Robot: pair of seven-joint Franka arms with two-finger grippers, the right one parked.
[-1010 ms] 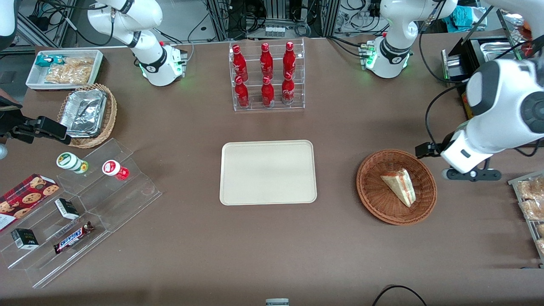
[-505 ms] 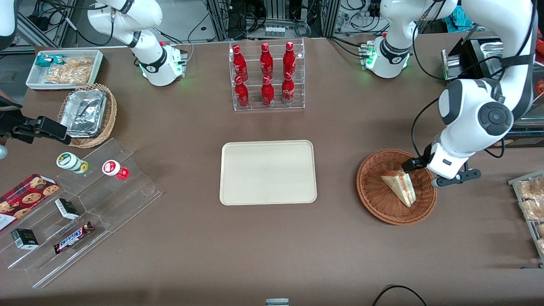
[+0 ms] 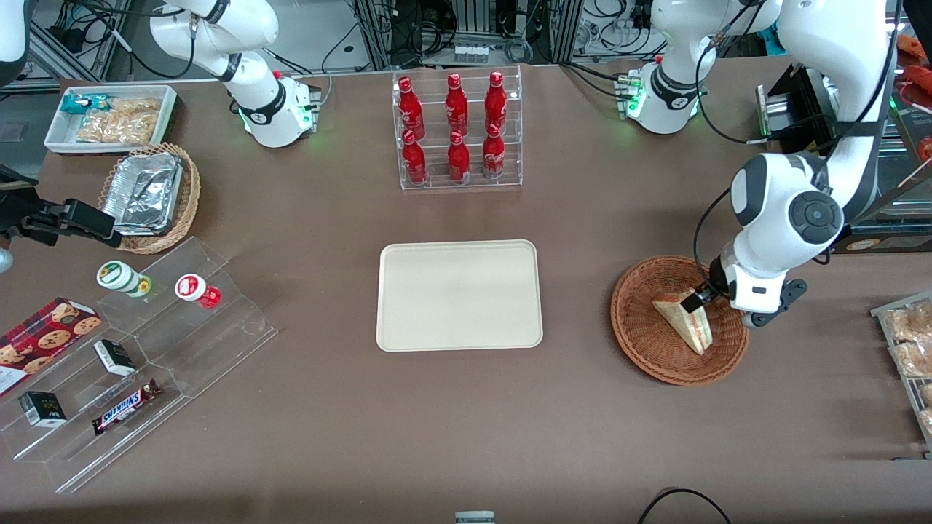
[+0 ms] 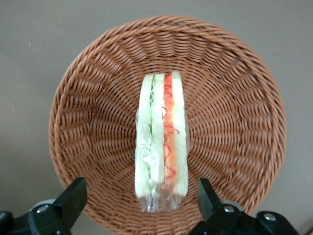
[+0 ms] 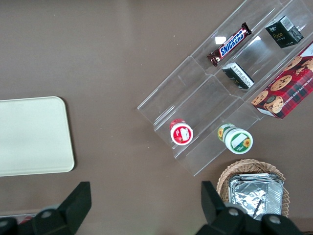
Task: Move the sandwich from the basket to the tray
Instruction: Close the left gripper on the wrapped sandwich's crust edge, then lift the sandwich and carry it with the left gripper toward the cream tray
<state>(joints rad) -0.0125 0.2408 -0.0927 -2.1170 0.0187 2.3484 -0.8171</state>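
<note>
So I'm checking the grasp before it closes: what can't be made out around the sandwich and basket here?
- Front view: the end effector over the sandwich is mostly hidden by the arm's wrist.
- Wrist view: the basket rim nearest the camera is cut off by the frame edge and the open fingers.
- Sandwich underside: hidden in both.

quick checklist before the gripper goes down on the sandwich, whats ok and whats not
1. Gripper open: ok, fingers spread wider than the sandwich.
2. Gripper centred over the sandwich: ok in the wrist view, one finger to each side.
3. Sandwich in the basket: ok, standing on edge with the filling side up.
4. Fingers touching the bread: not yet, gaps show on both sides.
5. Tray ready to receive: ok, nothing lies on it.
6. Height left above the sandwich: cannot tell.
</note>
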